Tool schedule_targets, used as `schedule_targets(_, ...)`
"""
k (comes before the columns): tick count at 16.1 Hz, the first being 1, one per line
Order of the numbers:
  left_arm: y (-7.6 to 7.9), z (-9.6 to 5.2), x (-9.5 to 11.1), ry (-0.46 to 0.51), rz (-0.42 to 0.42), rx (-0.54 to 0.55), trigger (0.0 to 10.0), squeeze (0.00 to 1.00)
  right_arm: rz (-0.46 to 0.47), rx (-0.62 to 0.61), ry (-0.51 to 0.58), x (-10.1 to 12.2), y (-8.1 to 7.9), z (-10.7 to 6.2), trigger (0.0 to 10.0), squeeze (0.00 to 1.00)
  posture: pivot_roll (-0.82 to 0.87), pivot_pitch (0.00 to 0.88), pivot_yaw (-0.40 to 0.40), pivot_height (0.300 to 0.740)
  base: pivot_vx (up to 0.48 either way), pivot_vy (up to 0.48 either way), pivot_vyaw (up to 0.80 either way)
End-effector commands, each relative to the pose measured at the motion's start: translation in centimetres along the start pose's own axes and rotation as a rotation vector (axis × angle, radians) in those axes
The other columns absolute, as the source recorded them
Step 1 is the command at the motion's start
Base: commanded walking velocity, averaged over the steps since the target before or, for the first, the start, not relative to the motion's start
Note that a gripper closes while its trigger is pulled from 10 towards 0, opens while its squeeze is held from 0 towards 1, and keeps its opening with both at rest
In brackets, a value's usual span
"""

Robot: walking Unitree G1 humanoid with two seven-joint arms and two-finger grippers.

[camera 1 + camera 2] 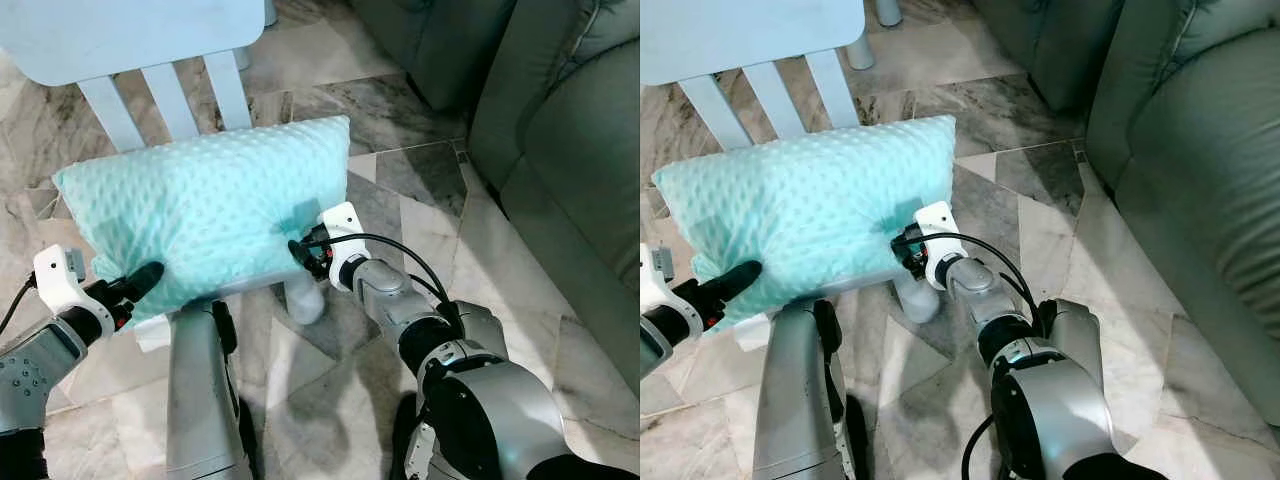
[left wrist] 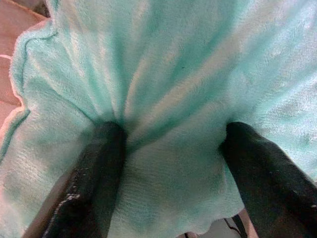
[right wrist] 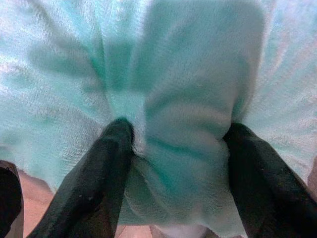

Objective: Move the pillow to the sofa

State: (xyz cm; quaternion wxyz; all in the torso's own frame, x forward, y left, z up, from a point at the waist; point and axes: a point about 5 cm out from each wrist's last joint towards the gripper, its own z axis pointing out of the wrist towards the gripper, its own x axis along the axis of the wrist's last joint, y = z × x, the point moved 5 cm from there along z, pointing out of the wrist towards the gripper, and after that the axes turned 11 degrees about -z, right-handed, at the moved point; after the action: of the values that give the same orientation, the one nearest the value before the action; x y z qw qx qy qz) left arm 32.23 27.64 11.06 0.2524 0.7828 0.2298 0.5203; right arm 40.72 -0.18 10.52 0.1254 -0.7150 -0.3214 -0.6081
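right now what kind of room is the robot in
Probably a living room in a home: a grey-green sofa stands to the right, the floor is marbled tile, and a pale blue chair sits behind the pillow both grippers pinch.

Mint dotted pillow [image 1: 210, 210], grey-green sofa [image 1: 560, 130]

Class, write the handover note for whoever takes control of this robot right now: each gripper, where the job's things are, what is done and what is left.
Left gripper: shut on the near left edge of the mint pillow, fabric bunched between its fingers.
Right gripper: shut on the pillow's near right edge, fingers pinching a fold.
Pillow: held by both grippers over the pale blue chair; whether it is lifted clear or rests on the seat cannot be told.
Sofa: grey-green, on the robot's right across the marble floor.
Done: two-handed grasp.
Left: probably turn right, carry the pillow to the sofa, release.
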Motion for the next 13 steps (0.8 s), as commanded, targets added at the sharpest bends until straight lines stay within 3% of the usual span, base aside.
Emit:
schedule_targets(1, -1.4, -0.5, -0.4, -0.016, 0.006, 0.045, 0.0, 0.00, 0.015, 0.048, -0.046, -1.4, -1.6, 0.0, 0.0, 0.00, 0.26, 0.333, 0.035, 0.392, 0.000, 0.000, 0.00)
schedule_targets(9, -1.9, -0.5, -0.6, 0.001, 0.000, 0.060, 0.0, 0.00, 0.080, -0.003, -0.010, -1.1, -0.1, -0.3, 0.0, 0.00, 0.25, 0.323, 0.029, 0.392, 0.000, 0.000, 0.00)
schedule_targets(13, -2.0, -0.6, -0.4, 0.015, 0.002, 0.064, 0.0, 0.00, 0.097, 0.012, -0.006, -1.0, -0.3, -0.3, 0.0, 0.00, 0.25, 0.322, 0.028, 0.392, 0.000, 0.000, 0.00)
